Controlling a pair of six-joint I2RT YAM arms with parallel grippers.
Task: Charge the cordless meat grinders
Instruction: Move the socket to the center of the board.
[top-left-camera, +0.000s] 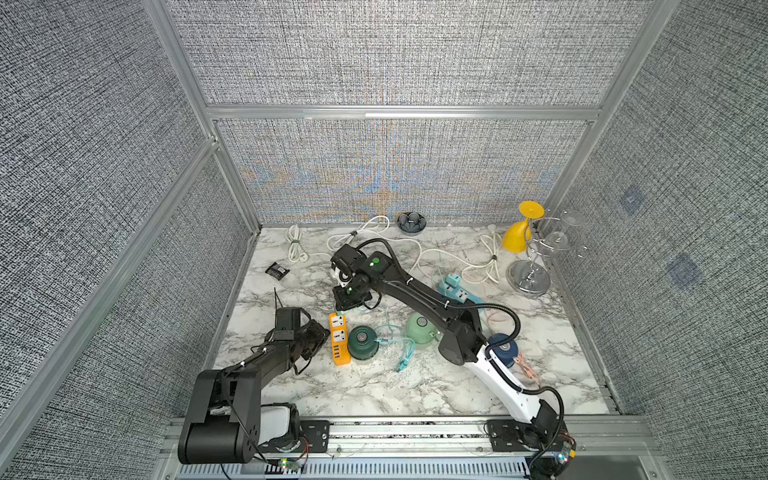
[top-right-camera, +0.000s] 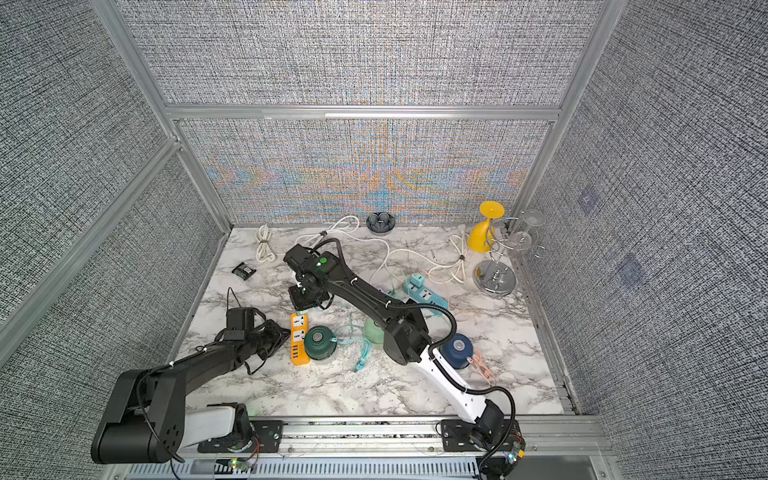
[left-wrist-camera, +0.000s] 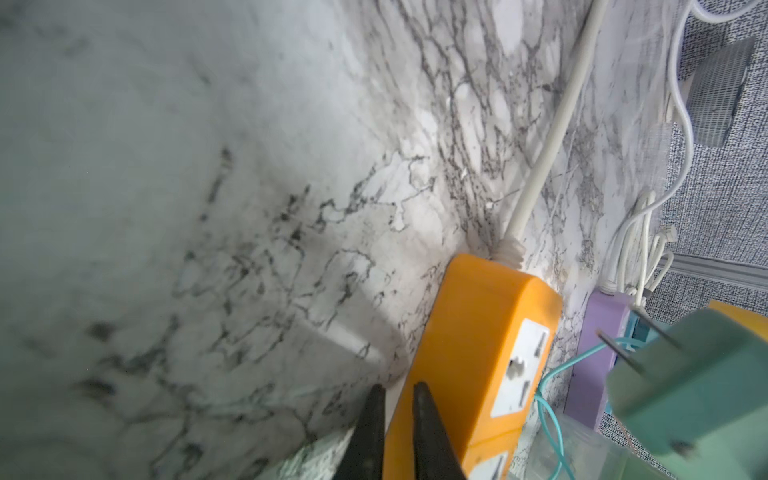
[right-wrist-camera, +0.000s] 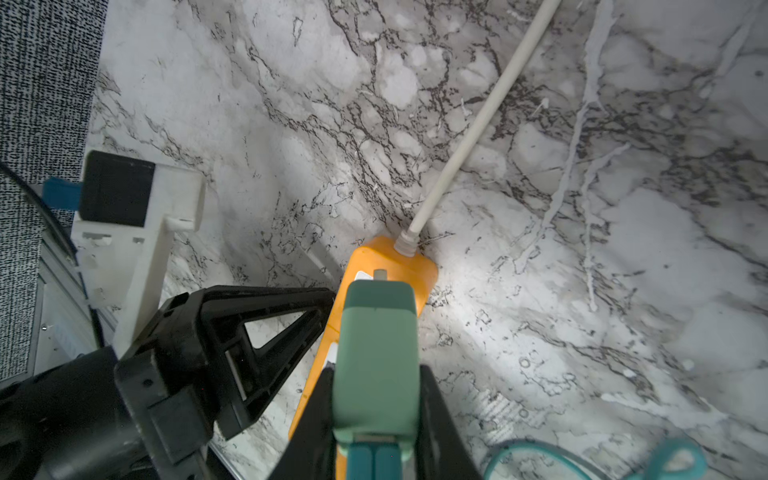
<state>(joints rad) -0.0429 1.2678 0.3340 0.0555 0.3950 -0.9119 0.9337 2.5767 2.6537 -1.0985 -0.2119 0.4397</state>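
Both arms were built from black angular links — the left arm (top-left-camera: 249, 370) with a white shell (top-left-camera: 276, 419) at its near end, the right arm (top-left-camera: 419, 291) with a long white link (top-left-camera: 498, 374) there. A ribbed black cable (top-left-camera: 498, 307) was run along the right arm and bound with white zip ties (top-left-camera: 446, 304). A round green mark (top-left-camera: 375, 262) was seen on its far end. The fingers (right-wrist-camera: 270, 301) of the left gripper (left-wrist-camera: 397, 390) were black, triangular and cut through.
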